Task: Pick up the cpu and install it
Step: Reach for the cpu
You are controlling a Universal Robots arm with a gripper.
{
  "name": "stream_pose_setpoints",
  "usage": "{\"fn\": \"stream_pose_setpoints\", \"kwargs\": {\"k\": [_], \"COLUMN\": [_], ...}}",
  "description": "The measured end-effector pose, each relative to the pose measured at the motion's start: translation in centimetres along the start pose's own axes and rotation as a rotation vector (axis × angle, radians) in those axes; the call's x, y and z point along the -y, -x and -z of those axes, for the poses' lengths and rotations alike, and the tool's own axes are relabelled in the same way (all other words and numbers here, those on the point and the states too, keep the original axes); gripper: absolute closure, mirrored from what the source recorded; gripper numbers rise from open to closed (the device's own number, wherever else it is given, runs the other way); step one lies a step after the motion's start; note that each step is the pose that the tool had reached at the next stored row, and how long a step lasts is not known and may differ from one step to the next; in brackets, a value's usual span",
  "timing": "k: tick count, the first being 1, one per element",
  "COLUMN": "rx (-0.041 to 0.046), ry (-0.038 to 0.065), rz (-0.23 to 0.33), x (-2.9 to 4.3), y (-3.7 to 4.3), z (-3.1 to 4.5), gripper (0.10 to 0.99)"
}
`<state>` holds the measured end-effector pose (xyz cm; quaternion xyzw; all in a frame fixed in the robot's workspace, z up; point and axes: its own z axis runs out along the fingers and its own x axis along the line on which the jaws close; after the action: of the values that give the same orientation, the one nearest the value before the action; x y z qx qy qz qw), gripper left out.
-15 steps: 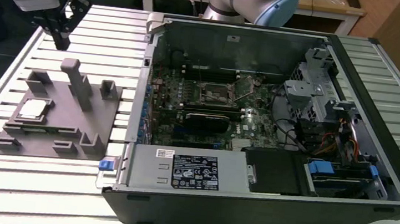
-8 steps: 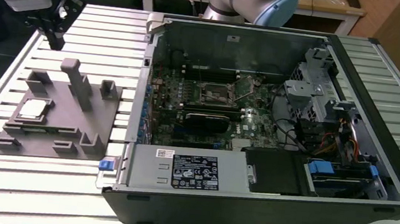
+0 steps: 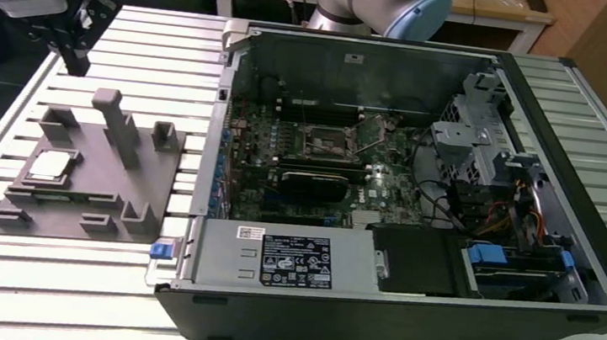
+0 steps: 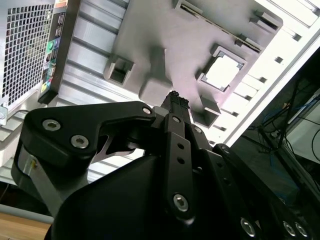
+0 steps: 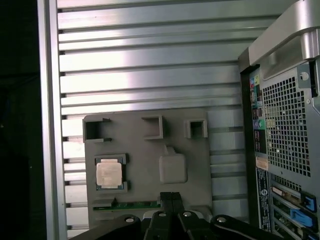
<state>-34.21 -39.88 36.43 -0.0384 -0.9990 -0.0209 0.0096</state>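
One small, flat, silver-grey square cpu (image 5: 109, 175) lies near the grey plastic tray's (image 5: 145, 150) edge. The black gripper (image 5: 170, 196) hovers closed and empty, so lowering shut could strike the chip or the tray's posts.

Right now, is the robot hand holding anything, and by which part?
Nothing is held. The hand hangs shut and empty near the grey tray, where the cpu lies.

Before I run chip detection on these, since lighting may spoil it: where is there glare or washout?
In the second wrist view the cpu top is blown out to near white; in the first wrist view a glare band crosses the table slats, yet the cpu keeps clear edges; the exterior view is unevenly lit, the table slats around the tray washed out to near white, the computer case interior dimmer.
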Motion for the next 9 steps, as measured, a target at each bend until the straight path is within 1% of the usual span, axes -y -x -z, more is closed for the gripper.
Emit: {"fn": "stream_pose_setpoints", "kwargs": {"k": [9], "rx": [-0.0033], "ry": [0.000], "rz": [0.000], "x": [0.08], "y": [-1.00], "z": [-0.16], "gripper": [0.980]}}
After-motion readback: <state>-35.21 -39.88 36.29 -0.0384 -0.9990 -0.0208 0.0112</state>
